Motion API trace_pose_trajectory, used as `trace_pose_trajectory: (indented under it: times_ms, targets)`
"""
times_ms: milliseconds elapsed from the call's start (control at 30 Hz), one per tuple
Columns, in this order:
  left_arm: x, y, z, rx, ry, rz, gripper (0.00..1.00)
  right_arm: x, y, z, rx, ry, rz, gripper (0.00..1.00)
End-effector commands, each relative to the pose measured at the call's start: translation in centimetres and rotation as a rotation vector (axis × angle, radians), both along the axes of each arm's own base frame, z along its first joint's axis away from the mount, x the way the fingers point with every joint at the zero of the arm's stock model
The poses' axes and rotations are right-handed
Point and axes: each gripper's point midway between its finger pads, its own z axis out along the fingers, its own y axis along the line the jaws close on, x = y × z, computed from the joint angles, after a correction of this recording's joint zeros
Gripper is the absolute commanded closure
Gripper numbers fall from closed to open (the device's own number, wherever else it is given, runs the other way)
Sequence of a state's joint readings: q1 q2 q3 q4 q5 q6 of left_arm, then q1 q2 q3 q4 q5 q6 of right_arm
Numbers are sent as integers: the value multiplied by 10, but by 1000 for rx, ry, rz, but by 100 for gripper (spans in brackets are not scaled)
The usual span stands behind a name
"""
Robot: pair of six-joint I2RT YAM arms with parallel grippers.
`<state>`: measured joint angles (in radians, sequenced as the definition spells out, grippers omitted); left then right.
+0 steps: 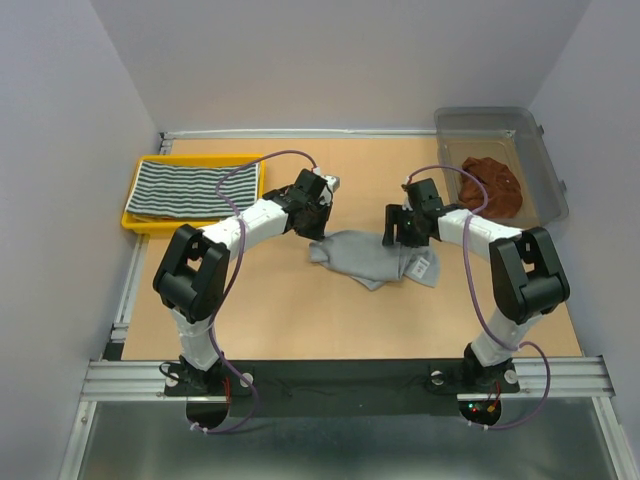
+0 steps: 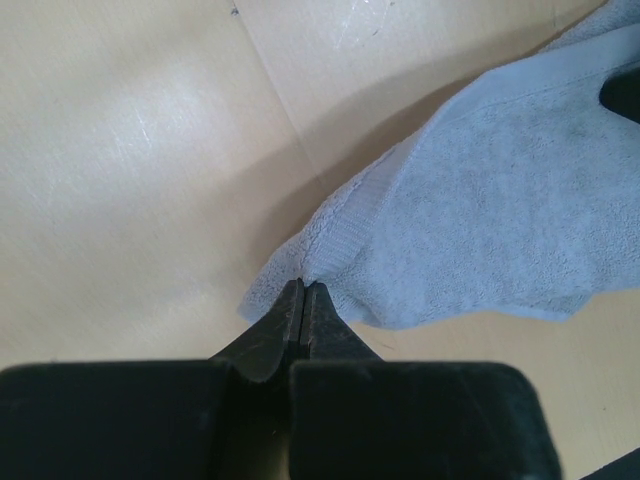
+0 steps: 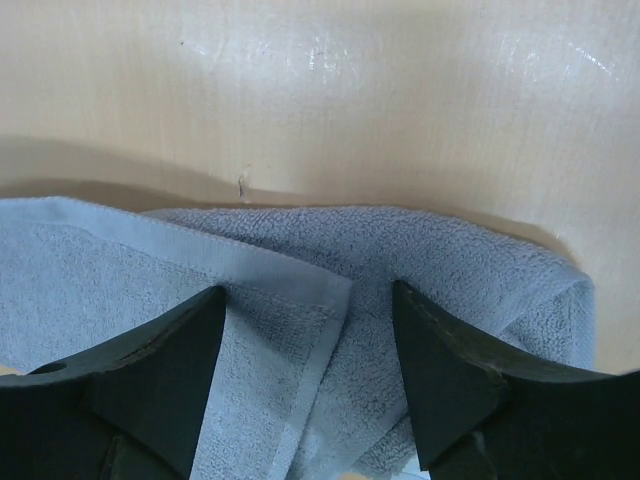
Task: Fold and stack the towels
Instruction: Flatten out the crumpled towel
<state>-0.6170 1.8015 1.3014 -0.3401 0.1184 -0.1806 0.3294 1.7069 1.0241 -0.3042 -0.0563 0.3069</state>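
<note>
"Top external view: where is the grey towel [image 1: 368, 258]?"
"It lies crumpled in the middle of the surface [image 1: 300, 320], between the two claws."
"What is the left claw [image 2: 303, 287] doing?"
"It is clenched tight on the towel's edge."
"And the right claw [image 3: 308, 290]?"
"It is let go, its fingers spread wide just over the towel."

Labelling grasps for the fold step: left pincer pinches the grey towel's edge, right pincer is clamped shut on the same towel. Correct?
Not quite. The left pincer does pinch the grey towel at its edge, but the right pincer is open, not clamped. The right wrist view shows its fingers standing wide apart, with the towel lying loose between them.
</note>
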Motion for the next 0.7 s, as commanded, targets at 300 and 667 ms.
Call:
trace_pose_trajectory:
  times_ms: [300,667]
  targets:
    - [5,3,20,-4,-56,-1,100,5,29,27,163,-51,95,53]
    - [5,3,19,-1,-53,0,100,10,40,54,220,-111,143,64]
